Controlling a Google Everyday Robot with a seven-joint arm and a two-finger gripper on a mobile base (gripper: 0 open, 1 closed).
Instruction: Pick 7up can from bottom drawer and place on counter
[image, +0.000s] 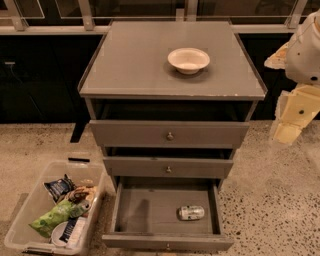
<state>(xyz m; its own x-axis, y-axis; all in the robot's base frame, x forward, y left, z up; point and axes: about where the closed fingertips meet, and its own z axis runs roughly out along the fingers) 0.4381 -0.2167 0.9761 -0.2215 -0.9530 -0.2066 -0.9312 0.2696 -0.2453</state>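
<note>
The 7up can (191, 212), silvery-white with green markings, lies on its side in the right part of the open bottom drawer (145, 210). The drawer is pulled out, its front panel with a small knob near the lower frame edge. The counter (130, 65) is the flat grey top of the cabinet. My gripper (294, 116) hangs at the far right of the view, beside the cabinet's right side and higher than the counter top, well above and to the right of the can. It holds nothing that I can see.
A white bowl (188, 60) stands on the right middle of the counter. The two upper grey drawers (170, 135) are closed. A clear plastic bin (35, 200) with a green snack bag (55, 216) and other packets sits on the floor to the left of the cabinet.
</note>
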